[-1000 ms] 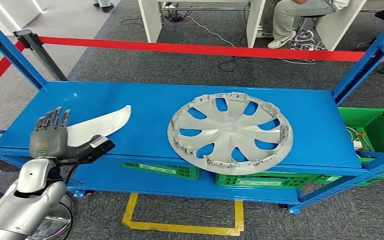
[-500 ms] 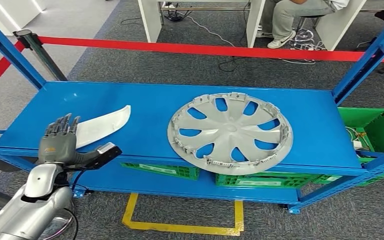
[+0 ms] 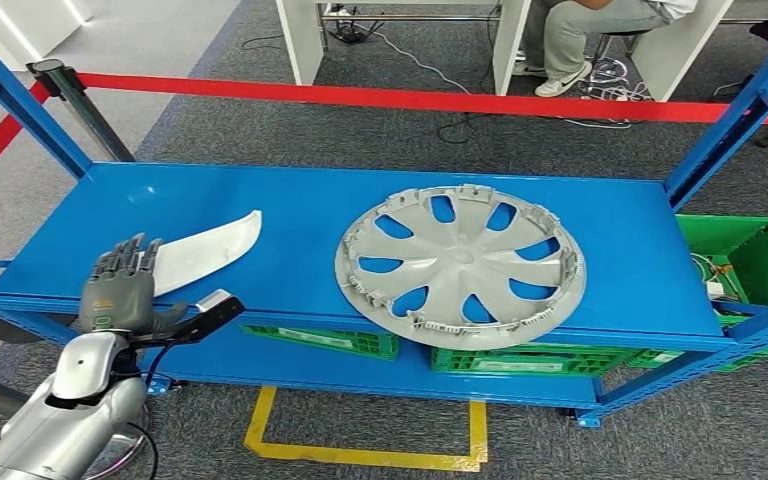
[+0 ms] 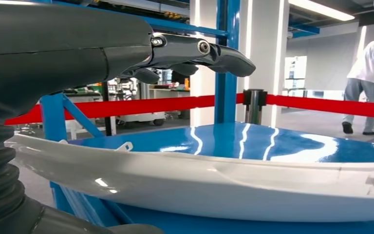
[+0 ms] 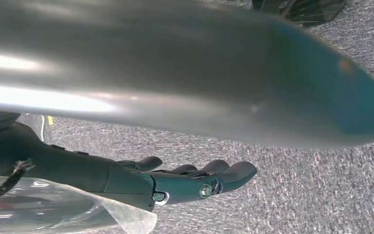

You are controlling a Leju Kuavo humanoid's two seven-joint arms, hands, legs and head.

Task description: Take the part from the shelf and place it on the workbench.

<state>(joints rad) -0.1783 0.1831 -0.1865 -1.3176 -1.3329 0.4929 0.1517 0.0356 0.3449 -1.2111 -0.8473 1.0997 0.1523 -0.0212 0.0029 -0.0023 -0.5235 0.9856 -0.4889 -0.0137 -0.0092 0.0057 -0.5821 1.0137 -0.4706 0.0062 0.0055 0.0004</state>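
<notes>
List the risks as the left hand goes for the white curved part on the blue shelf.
1. The left hand hovers open over the near end of the white curved plastic part; gripping that end alone may let the long part tip.
2. The part lies at the front edge of the blue metal shelf, so a nudge could push it off.
3. The grey plastic wheel cover overhangs that edge too.

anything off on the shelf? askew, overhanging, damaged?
The hubcap lies inside-up and its near rim hangs past the front edge of the shelf. No damage visible. The white part lies flat by the left hand, not gripped.
</notes>
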